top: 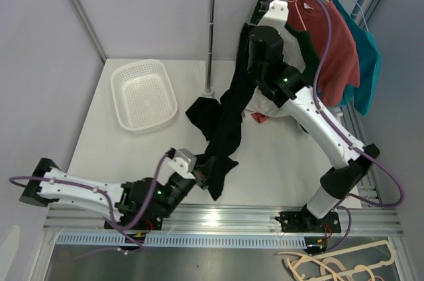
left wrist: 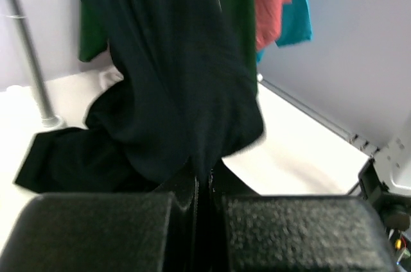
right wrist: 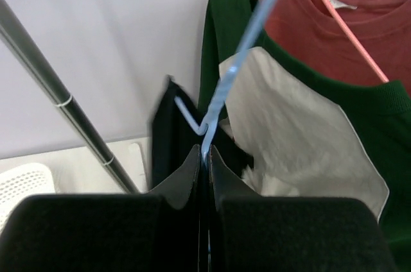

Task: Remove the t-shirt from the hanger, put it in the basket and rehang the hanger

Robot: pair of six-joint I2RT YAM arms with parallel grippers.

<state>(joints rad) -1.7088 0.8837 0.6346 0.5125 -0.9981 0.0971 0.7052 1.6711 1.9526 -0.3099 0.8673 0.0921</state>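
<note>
Overhead, the black t-shirt [top: 228,105] was pictured strung in a long dark band across the white table [top: 132,155]. Its upper end was raised beside the clothes rack's steel pole [top: 211,29], and its lower end was pinched in the left gripper [top: 201,173] near the table's front edge. One fold of the garment was spread flat on the table close to the pole's foot. In the left wrist view, the left gripper's fingers [left wrist: 103,233] were shown pressed together on the black fabric. The right gripper [right wrist: 205,156] was held high at the rack, clamped on the wire of a light blue hanger [right wrist: 221,92], with the black t-shirt draped just behind and to the left of it. Whether the shirt was hooked on that hanger could not be told. A green-and-white shirt [right wrist: 302,131], a red t-shirt [right wrist: 359,22] on a beige hanger [right wrist: 359,38] and a teal t-shirt [top: 368,62] were hung on the rail beyond. A white perforated basket [top: 142,95] was set on the table to the left, well apart from the garment.
</note>
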